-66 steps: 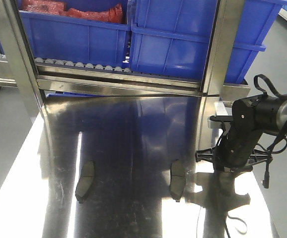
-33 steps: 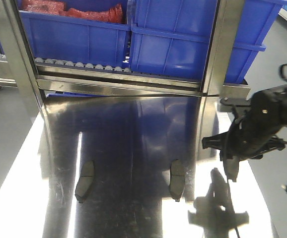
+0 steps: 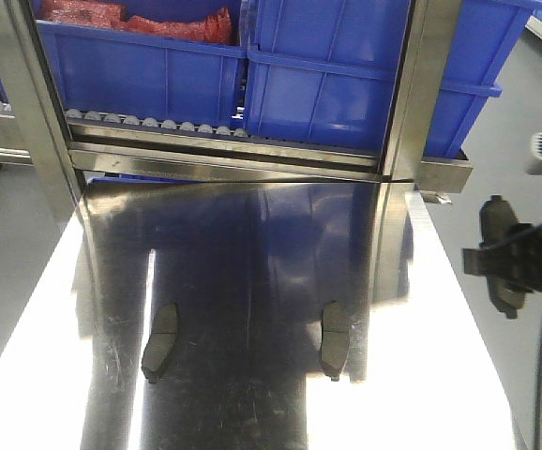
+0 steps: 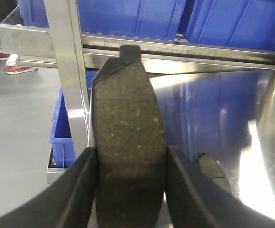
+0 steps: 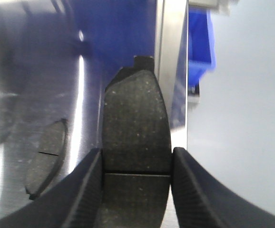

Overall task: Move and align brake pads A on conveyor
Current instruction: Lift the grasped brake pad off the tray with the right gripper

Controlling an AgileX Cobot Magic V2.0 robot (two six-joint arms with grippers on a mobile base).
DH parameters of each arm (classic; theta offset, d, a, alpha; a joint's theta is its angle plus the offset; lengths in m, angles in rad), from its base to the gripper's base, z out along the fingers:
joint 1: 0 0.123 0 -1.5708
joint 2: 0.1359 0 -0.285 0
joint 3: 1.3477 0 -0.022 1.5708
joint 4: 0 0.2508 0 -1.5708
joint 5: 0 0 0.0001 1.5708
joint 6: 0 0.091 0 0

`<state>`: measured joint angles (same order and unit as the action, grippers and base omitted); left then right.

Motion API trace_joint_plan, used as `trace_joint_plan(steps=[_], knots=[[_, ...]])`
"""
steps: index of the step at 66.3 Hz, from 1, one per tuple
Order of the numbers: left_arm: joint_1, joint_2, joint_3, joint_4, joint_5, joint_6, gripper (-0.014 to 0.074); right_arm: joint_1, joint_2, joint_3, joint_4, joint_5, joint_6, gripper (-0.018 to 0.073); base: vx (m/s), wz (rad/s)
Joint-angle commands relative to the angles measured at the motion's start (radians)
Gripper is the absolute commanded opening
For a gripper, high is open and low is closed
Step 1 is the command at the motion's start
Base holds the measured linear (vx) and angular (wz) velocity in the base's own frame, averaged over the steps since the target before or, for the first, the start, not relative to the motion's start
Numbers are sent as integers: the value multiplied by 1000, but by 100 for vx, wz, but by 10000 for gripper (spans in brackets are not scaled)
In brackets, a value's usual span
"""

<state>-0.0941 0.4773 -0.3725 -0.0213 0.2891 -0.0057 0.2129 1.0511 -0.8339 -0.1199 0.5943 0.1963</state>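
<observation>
Closest in, the left gripper (image 4: 130, 152) is clamped on a brake pad (image 4: 128, 109). Its ridged fingers (image 4: 80, 190) press the pad's long sides, and the pad stands up out of them with its tab end on top. Likewise the right gripper (image 5: 136, 152) squeezes a second brake pad (image 5: 136, 109) by its sides, with the thin groove across the middle lying between the fingers. In the front view this gripper hangs beyond the right edge of the steel table (image 3: 421, 375), off its surface. Two more pads lie flat on the table toward its near edge, well apart. The left pad (image 3: 161, 342) sits toward the left side and the right pad (image 3: 333, 339) sits right of centre, each with its long axis running roughly from near to far. Past the table's far edge stands a steel rack with a roller rail (image 3: 158, 124). On it rest blue bins (image 3: 327, 84), one holding red items (image 3: 140, 19) too blurred to identify.
</observation>
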Motion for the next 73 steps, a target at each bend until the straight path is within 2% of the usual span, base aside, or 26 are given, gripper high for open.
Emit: trace_joint_plan(steps=[1,15,37,73], knots=[[-4,4,-30,-7,-91,-4,-6,-2,-120,27,-7,-122,-24,-4,0,0],[-4,4,-30,-7,-91,-4,-6,-2,-402,185,-10,-244,-35,-4,0,0],[-4,4,-30,-7,-91,-4,-6,-2,-673,319,-10,-269,-61,-4,0,0],[-4,4,-30,-7,-91,-4,-6,-2,-730,340,-7,-261,-53,-4,0,0]])
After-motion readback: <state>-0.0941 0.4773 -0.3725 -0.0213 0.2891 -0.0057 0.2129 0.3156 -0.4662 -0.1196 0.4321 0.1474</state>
